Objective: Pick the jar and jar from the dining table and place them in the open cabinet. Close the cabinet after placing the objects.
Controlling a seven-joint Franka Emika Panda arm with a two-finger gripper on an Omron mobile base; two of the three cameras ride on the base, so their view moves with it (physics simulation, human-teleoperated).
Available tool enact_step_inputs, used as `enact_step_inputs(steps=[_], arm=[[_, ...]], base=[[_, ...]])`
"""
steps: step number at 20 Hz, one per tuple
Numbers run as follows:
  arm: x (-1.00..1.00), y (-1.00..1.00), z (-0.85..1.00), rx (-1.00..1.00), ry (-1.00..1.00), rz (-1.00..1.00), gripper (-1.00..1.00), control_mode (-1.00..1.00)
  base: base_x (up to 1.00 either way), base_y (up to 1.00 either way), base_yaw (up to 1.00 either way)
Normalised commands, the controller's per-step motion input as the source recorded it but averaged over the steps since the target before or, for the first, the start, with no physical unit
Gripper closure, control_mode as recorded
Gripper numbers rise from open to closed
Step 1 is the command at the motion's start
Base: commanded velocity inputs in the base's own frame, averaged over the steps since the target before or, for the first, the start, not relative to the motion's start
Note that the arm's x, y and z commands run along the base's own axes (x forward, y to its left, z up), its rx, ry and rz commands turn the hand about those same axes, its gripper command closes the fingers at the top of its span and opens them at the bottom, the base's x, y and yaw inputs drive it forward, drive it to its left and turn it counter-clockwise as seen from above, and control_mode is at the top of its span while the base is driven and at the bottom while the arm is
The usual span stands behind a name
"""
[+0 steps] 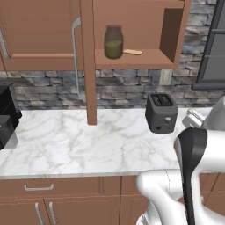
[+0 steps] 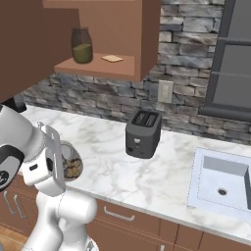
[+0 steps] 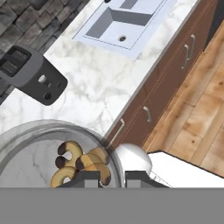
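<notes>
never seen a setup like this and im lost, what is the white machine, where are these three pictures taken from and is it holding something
The white machine is a robot arm on a base, in a rendered kitchen. Two pictures come from cameras behind the arm, left and right. The third looks along its hand.

On the white marble counter stands a dark grey toaster, with a white sink to the right. In the open reddish-brown wall cabinet, a tall glass jar with olive-green filling stands on the shelf beside a thin tan piece.

The fingers are shut on the short clear glass jar of brown chunks.
</notes>
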Motion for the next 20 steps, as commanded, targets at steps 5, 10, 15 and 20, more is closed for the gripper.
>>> enact_step_inputs(steps=[5, 10, 15, 20], arm=[[0.0, 0.0, 0.0, 0.0, -0.1, 0.0, 1.0, -1.0], [0.0, 0.01, 0.03, 0.0, -0.18, 0.01, 1.0, -1.0], [-0.13, 0.0, 0.24, 0.0, -0.2, 0.0, 1.0, -1.0], [-0.28, 0.0, 0.37, 0.01, -0.11, -0.01, 1.0, -1.0]], base=[[0.0, 0.02, 0.0], [0.0, 0.0, 0.0], [0.0, 0.0, 0.0], [0.0, 0.0, 0.0]])
